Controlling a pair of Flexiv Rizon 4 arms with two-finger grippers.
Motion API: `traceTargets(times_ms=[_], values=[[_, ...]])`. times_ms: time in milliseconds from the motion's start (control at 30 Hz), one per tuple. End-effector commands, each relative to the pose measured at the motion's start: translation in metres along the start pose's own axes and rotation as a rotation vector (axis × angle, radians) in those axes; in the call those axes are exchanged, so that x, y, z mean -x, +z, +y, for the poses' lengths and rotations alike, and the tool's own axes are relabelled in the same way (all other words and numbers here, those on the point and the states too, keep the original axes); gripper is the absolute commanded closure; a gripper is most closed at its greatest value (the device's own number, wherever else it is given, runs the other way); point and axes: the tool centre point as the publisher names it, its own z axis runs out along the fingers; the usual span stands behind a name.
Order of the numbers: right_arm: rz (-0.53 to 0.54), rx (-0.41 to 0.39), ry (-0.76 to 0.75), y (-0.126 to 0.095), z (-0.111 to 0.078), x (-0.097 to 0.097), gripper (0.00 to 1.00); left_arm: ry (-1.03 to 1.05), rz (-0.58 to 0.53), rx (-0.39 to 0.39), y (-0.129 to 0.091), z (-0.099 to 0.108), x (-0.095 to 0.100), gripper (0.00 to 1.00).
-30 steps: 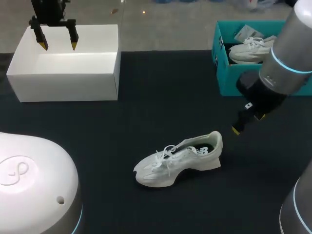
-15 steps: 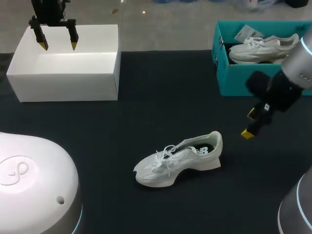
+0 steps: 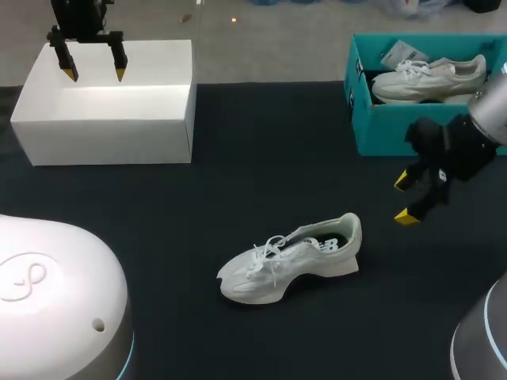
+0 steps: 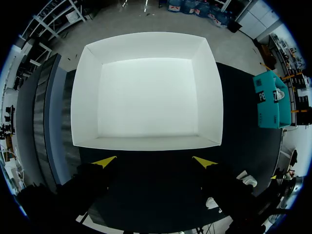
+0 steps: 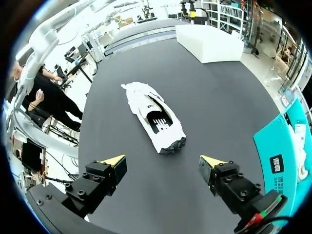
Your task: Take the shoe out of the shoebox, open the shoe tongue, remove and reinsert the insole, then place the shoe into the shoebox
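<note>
You have bare black table (image 3: 261,150) on every side of the white shoe (image 3: 289,257) — it lies well apart from both boxes. Your right gripper (image 3: 405,198), fingers spread, hangs off its heel end with bare table between. Behind that, the teal shoebox (image 3: 380,127) walls the far right corner, another shoe (image 3: 428,77) filling it. Your left gripper (image 3: 96,75) hangs, fingers apart, over the white box (image 3: 103,134), open-topped.
</note>
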Motion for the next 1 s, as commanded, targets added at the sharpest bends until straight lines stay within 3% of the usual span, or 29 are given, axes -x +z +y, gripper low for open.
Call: traceTargets(times_ms=[33, 100, 133, 667, 733, 800, 900, 1000], values=[[0.004, 0.177, -0.170, 0.002, -0.013, 0.007, 0.00, 0.000, 0.000, 0.000, 0.000, 0.000, 0.000, 0.00], [-0.001, 0.197, -0.174, 0.002, -0.016, 0.008, 0.00, 0.000, 0.000, 0.000, 0.000, 0.000, 0.000, 0.00], [-0.028, 0.124, -0.185, 0.003, -0.017, 0.008, 0.00, 0.000, 0.000, 0.000, 0.000, 0.000, 0.000, 0.00], [-0.028, 0.124, -0.185, 0.003, -0.017, 0.008, 0.00, 0.000, 0.000, 0.000, 0.000, 0.000, 0.000, 0.00], [-0.018, 0.250, -0.167, 0.012, -0.021, 0.010, 0.00, 0.000, 0.000, 0.000, 0.000, 0.000, 0.000, 0.00], [-0.006, 0.279, -0.179, 0.021, -0.026, 0.013, 0.00, 0.000, 0.000, 0.000, 0.000, 0.000, 0.000, 0.00], [0.010, 0.394, -0.188, 0.031, -0.035, 0.018, 0.00, 0.000, 0.000, 0.000, 0.000, 0.000, 0.000, 0.00], [-0.005, 0.410, -0.184, 0.036, -0.042, 0.022, 0.00, 0.000, 0.000, 0.000, 0.000, 0.000, 0.000, 0.00]])
